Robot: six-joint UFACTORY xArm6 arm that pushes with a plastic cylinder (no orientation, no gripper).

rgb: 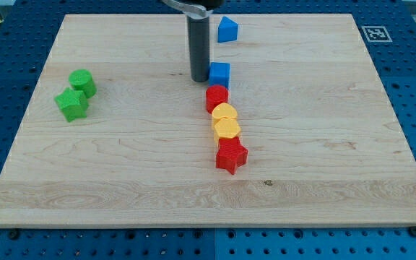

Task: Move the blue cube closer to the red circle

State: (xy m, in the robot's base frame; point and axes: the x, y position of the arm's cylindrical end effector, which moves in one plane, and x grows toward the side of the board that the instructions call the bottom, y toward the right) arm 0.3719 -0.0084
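Note:
The blue cube (220, 74) sits near the board's top centre. The red circle (217, 97) lies just below it, touching or nearly touching its lower edge. My tip (198, 79) stands right at the blue cube's left side, close against it. The rod rises from there to the view's top.
Below the red circle runs a column of a yellow heart-like block (224, 113), a yellow block (227, 128) and a red star (231, 154). A second blue block (227, 29) sits at the top. A green circle (83, 81) and green star (72, 104) lie at the left.

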